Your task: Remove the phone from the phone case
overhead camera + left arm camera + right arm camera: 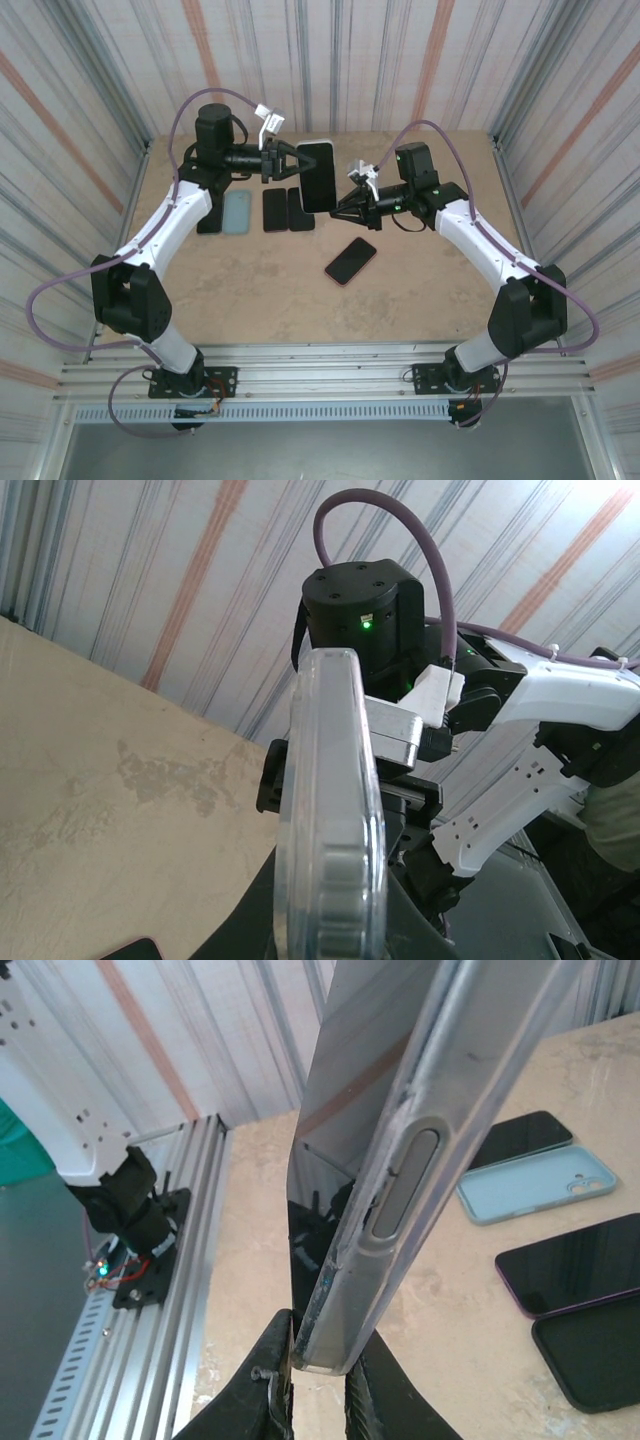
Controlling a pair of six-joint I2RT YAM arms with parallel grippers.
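The phone (pixel 316 175), in its clear phone case (pixel 330 810), is held upright in the air above the table (pixel 420 290), toward 12 o'clock from the table's middle. The left gripper (pixel 288 160) clamps the cased phone from its 9 o'clock side, fingers closed on the phone case. The right gripper (pixel 338 207) pinches it near the 5 o'clock corner; in the right wrist view its fingers (pixel 275 1380) are nearly together on the case's lower edge. On the table a loose phone (pixel 350 261) lies at 6 o'clock of the held one, and a light blue case (pixel 237 211) lies at its 8 o'clock beside a dark phone (pixel 275 210).
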